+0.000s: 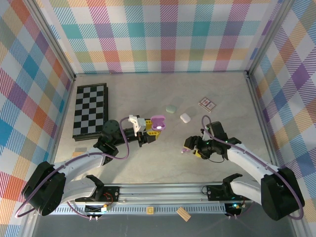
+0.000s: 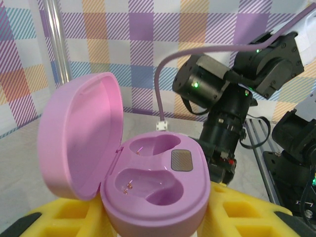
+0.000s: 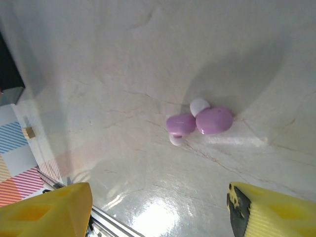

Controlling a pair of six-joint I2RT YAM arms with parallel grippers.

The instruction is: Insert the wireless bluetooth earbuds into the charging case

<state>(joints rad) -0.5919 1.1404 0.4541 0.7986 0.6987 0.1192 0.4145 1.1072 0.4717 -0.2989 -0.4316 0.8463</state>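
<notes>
Earbuds, two lilac ones touching each other, lie on the pale table in front of the right arm. The right gripper points down at them with its jaws apart. One yellow finger stands at each side of the pair, and neither one touches it.

A little farther, to the left, the left gripper is closed on the lilac charging case. Its lid stands open at the hinge, and the two wells inside are empty.

Beyond this, toward the middle of the table, a white case and a pale green case lie closed, near each other. A small patterned card lies farther to the right. A chessboard lies along the left wall.
</notes>
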